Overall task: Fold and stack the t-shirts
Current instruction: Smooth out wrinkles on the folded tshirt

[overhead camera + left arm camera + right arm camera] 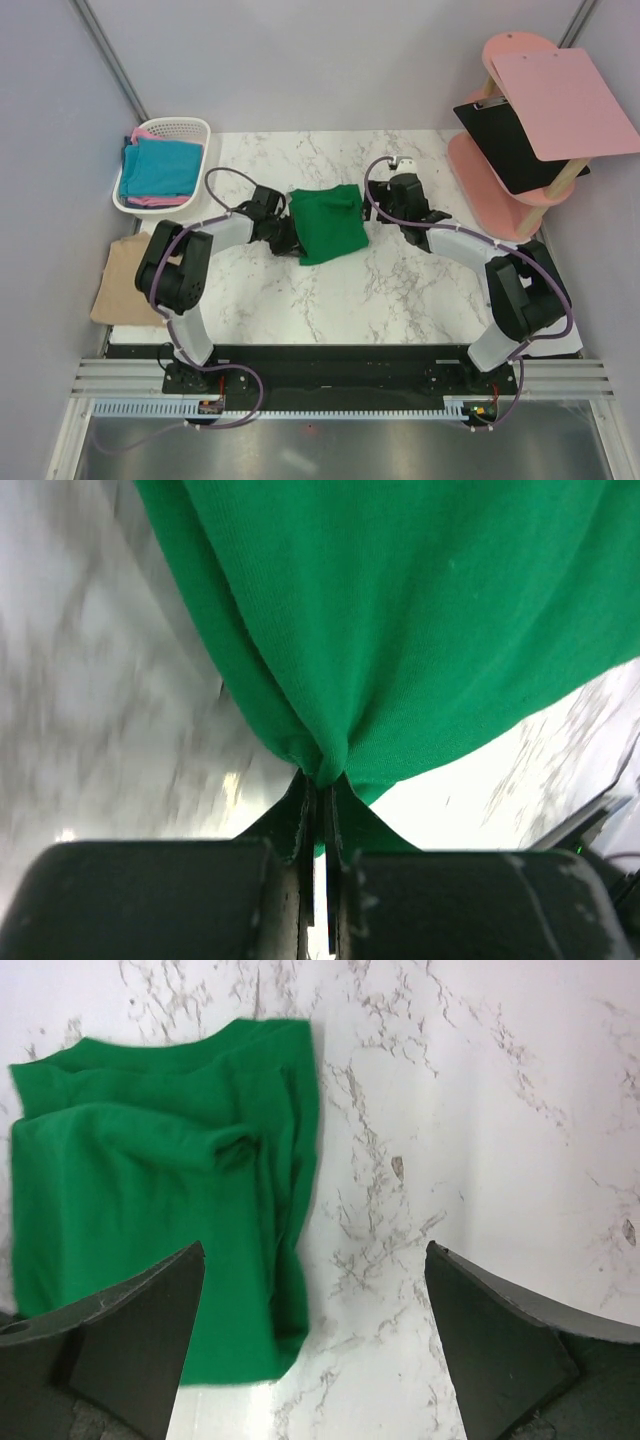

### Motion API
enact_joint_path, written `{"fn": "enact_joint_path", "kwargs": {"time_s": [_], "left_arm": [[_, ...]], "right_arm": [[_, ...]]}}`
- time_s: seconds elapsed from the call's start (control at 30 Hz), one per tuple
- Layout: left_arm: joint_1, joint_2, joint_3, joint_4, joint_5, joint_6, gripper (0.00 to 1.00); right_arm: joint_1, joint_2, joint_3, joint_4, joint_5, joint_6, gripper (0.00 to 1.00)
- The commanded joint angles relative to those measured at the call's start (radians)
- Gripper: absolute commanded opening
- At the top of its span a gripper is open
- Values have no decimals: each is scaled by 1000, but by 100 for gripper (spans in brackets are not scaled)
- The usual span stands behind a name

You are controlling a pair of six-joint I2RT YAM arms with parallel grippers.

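A bright green t-shirt (335, 222) lies folded in the middle of the marble table (390, 290). My left gripper (287, 238) is at the shirt's left edge. In the left wrist view it (322, 780) is shut on a bunched fold of the green cloth (420, 610). My right gripper (398, 192) hovers just right of the shirt, open and holding nothing. In the right wrist view its fingertips (190, 1260) straddle the shirt's right edge (150, 1160) and bare marble. A tan t-shirt (122, 280) drapes over the table's left edge. Teal-blue (160, 168) and pink (150, 133) t-shirts sit in the basket.
The white plastic basket (195, 128) stands at the back left corner. A pink two-tier stand (500, 190) with a black clipboard (505, 140) and a pink clipboard (560, 100) stands on the table's back right corner. Grey walls enclose the table.
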Motion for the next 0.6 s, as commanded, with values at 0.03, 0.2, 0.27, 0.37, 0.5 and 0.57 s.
{"fn": "enact_joint_path", "kwargs": {"time_s": [0.03,0.2,0.27,0.37,0.5,0.57], "left_arm": [[-4,-207,-139,-228,-59,61,2],[-4,-403,-158,-331,-120,43,45],[-5,-439,-123,-390,-157,50,74],[-4,-483,-69,-436,-232,73,83],[-4,-485,-9,-433,-316,84,95],[-4,-444,35,-424,-343,89,95]], "right_arm": [[32,-32,-39,-48,45,-80,98],[60,11,-35,17,-1,-100,95],[68,39,-15,48,-29,-107,93],[80,65,20,83,-86,-115,91],[88,100,68,110,-135,-123,90],[89,121,82,126,-146,-120,89]]}}
